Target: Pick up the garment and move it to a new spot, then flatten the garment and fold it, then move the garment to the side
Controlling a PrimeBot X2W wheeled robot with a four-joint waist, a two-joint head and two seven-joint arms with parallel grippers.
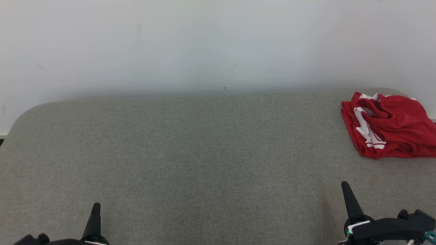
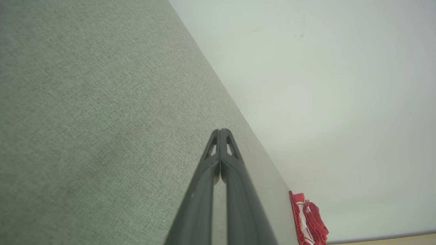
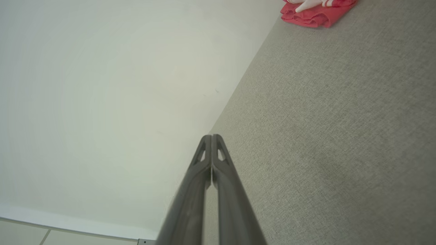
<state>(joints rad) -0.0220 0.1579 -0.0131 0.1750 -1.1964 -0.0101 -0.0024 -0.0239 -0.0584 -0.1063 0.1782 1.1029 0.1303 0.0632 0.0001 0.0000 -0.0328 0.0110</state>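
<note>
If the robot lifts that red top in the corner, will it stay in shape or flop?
Probably floppy: the red garment lies in soft bunched folds, so it would likely sag from wherever it's pinched. It looks thin, so likely light. Pushed, it may bunch on the textured grey surface.

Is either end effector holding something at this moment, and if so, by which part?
Nothing is held. The left end effector and the right end effector are both shut and empty; the red garment lies apart from them.

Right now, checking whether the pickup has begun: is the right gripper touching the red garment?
Apart. The head view shows bare grey surface between the right gripper and the red garment.
</note>
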